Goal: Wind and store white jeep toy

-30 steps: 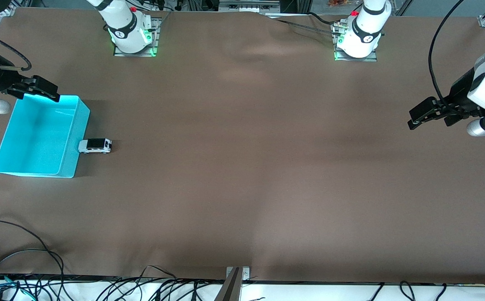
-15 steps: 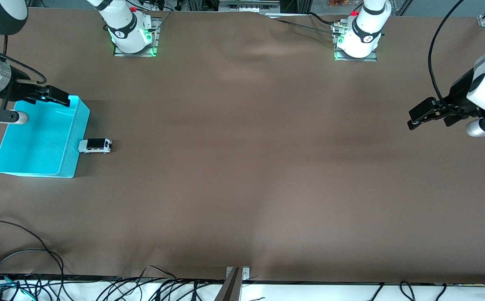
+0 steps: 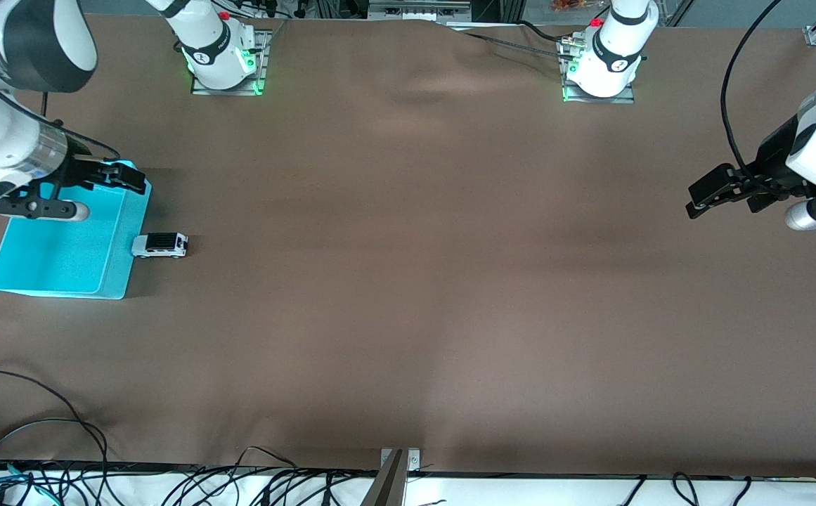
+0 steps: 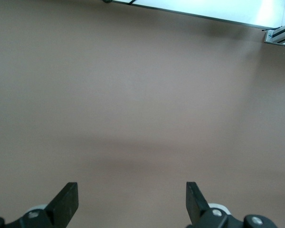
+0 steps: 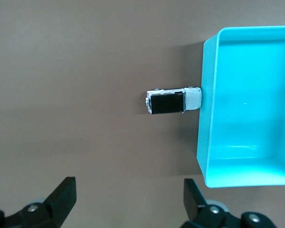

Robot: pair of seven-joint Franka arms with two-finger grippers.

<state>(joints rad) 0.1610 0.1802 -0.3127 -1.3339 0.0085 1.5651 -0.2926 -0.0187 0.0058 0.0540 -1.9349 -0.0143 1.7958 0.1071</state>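
The white jeep toy (image 3: 160,245) stands on the brown table, its end touching the outer wall of the cyan bin (image 3: 116,261). It also shows in the right wrist view (image 5: 173,101) beside the bin (image 5: 247,109), black roof up. My right gripper (image 3: 126,179) is open and empty, up over the bin's corner that lies farthest from the front camera; its open fingers frame bare table in the right wrist view (image 5: 128,190). My left gripper (image 3: 706,197) is open and empty, waiting over the left arm's end of the table, and its wrist view (image 4: 132,194) shows bare table and the table's edge.
The bin holds nothing that I can see. Cables (image 3: 35,450) lie along the table's edge nearest the front camera. A metal bracket (image 4: 278,35) sits at the table's edge in the left wrist view.
My right arm has swung in over the bin, and its gripper has moved along the bin's rim toward the corner nearer the jeep. The jeep, the bin and my left arm have not moved.
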